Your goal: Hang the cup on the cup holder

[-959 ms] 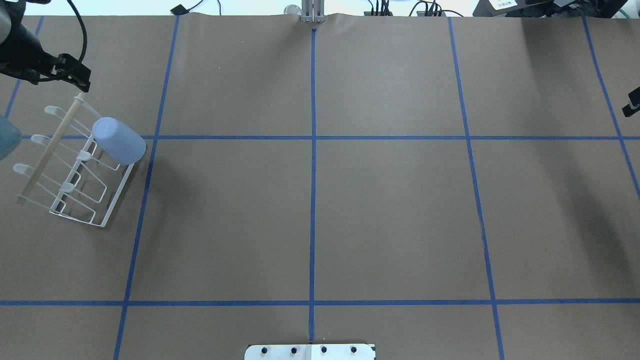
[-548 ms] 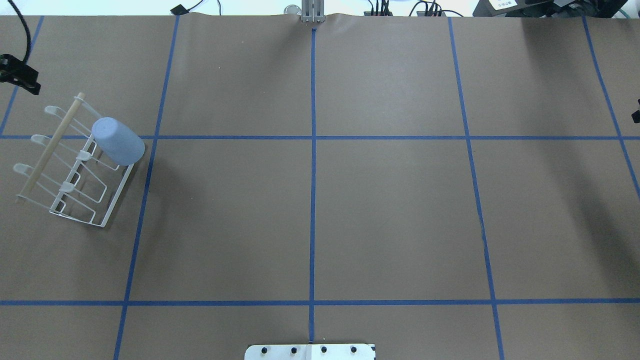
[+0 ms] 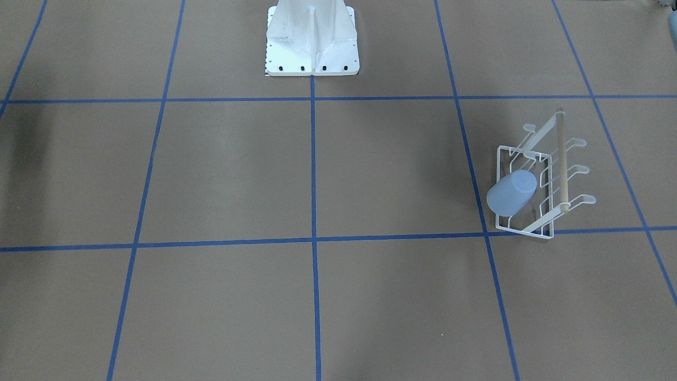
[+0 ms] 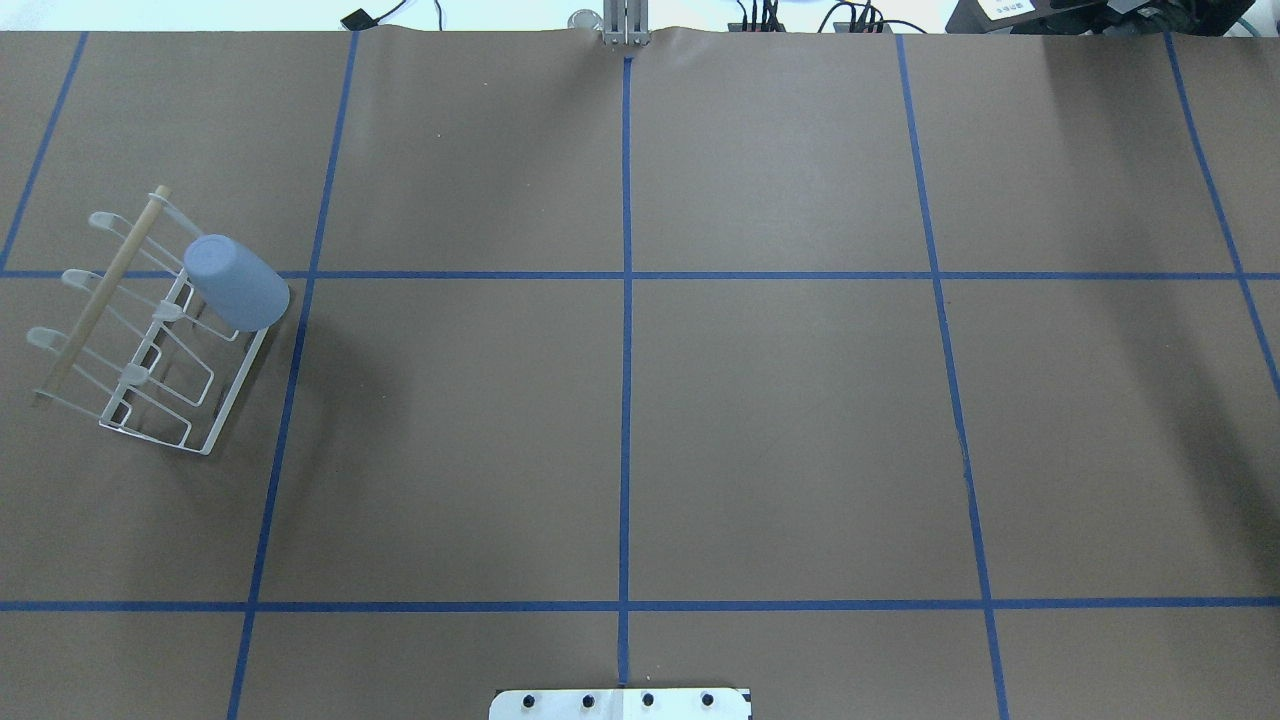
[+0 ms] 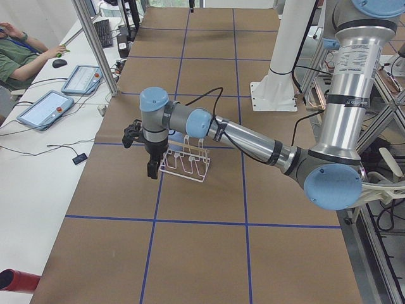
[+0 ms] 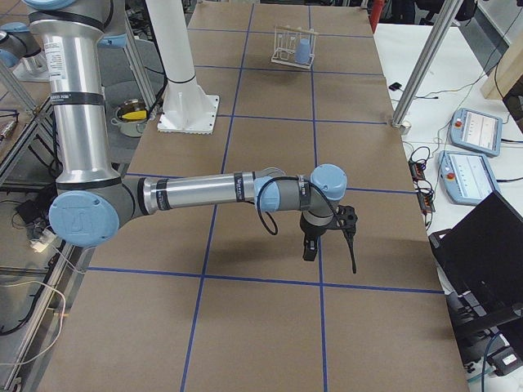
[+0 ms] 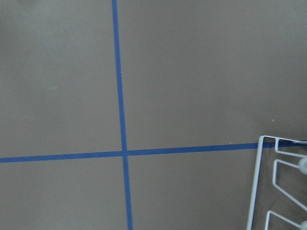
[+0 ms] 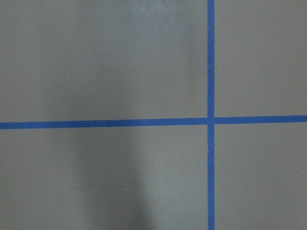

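The pale blue-grey cup sits upside down and tilted over a prong of the white wire cup holder at the table's left. Both also show in the front-facing view, the cup on the holder. My left gripper shows only in the exterior left view, hanging beside the holder, apart from it; I cannot tell whether it is open or shut. My right gripper shows only in the exterior right view, far from the cup; I cannot tell its state either.
The brown table cover carries a grid of blue tape lines. The white robot base stands at the robot's edge. A corner of the holder's frame shows in the left wrist view. An operator sits beyond the far edge.
My left gripper has moved off the overhead view's left edge, away from the holder. My right gripper has left its right edge. The cup stays on the holder.
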Controlling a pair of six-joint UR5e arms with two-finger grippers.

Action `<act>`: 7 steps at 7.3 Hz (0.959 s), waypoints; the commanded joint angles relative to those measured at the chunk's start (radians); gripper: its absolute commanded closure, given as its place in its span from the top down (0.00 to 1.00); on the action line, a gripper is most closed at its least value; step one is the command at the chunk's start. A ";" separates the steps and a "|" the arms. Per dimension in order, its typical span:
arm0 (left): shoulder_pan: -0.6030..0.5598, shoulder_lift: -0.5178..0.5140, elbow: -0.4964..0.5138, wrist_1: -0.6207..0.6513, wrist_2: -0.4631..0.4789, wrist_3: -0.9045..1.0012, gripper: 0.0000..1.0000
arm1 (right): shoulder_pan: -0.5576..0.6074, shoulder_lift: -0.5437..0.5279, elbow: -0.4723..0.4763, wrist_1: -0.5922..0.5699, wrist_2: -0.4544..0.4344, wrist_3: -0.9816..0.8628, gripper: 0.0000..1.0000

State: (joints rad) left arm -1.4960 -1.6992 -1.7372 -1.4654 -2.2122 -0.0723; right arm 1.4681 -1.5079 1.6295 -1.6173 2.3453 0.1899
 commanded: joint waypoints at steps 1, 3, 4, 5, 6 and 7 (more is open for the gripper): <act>-0.062 0.007 0.140 -0.007 -0.001 0.115 0.98 | 0.021 -0.028 0.015 -0.003 0.016 0.002 1.00; -0.069 0.048 0.174 -0.016 -0.001 0.123 0.98 | 0.026 -0.041 0.016 -0.003 0.016 0.003 1.00; -0.082 0.071 0.174 -0.018 -0.003 0.121 0.98 | 0.031 -0.044 0.020 -0.004 0.020 0.003 1.00; -0.102 0.072 0.180 -0.015 -0.004 0.120 0.98 | 0.032 -0.048 0.021 -0.006 0.022 0.003 1.00; -0.116 0.072 0.176 -0.013 -0.068 0.120 0.98 | 0.037 -0.048 0.023 -0.007 0.022 0.003 1.00; -0.115 0.070 0.173 -0.012 -0.120 0.112 0.98 | 0.037 -0.048 0.023 -0.006 0.020 0.003 1.00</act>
State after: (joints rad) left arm -1.6041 -1.6294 -1.5620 -1.4792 -2.2714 0.0461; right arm 1.5029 -1.5547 1.6511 -1.6233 2.3662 0.1933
